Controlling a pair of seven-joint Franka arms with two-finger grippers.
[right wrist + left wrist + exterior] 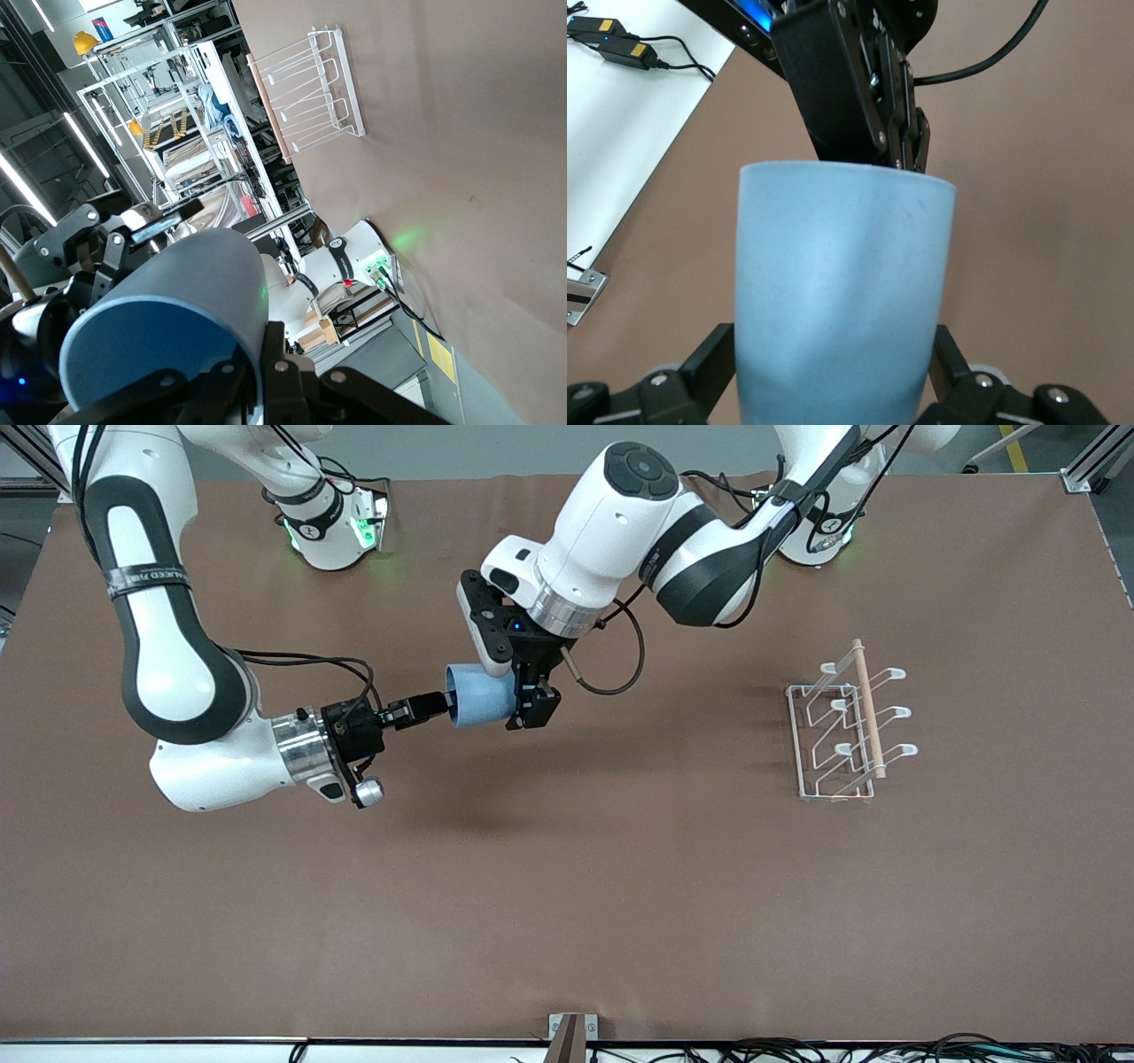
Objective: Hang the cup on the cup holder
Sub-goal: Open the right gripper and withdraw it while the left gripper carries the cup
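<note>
The light blue cup is held on its side in the air above the middle of the table. My right gripper is shut on its rim, one finger inside and one outside, as the right wrist view shows. My left gripper is closing around the cup's narrow base end; in the left wrist view its open fingers are on both sides of the cup. The white wire cup holder with its wooden dowel stands on the table toward the left arm's end, with nothing on its prongs.
Brown table surface lies under both grippers. The arms' bases stand along the table's edge farthest from the front camera. A small metal bracket sits at the table edge nearest the front camera. The holder also shows in the right wrist view.
</note>
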